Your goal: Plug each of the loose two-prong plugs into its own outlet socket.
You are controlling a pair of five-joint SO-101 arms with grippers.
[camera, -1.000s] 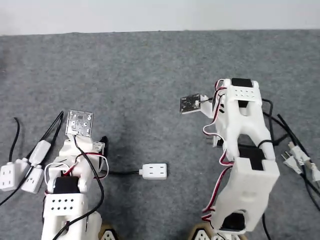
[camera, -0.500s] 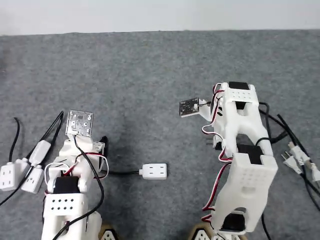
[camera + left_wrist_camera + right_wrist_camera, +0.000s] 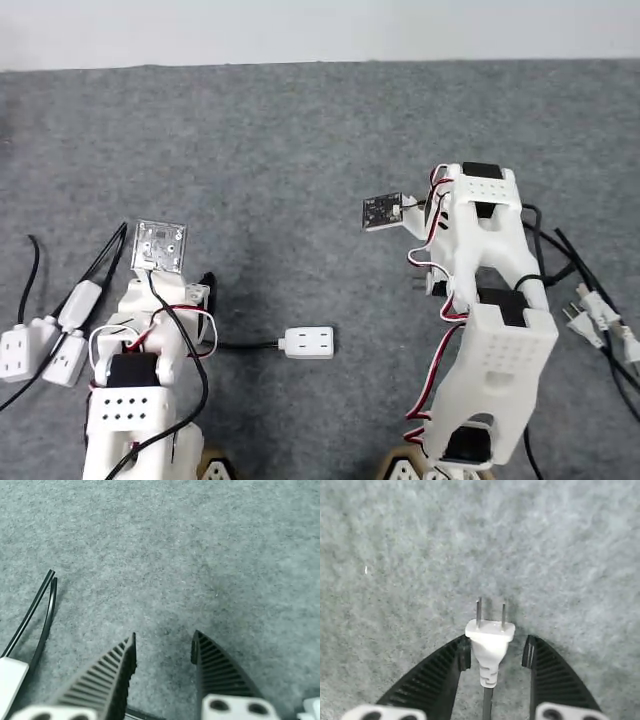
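Over fuzzy carpet (image 3: 395,540), left gripper (image 3: 164,636) gapes, right gripper (image 3: 497,641) spread around white plug (image 3: 489,634).

left pincer (image 3: 162,650): jaws apart, arm folded | right pincer (image 3: 496,652): jaws apart, arm extended
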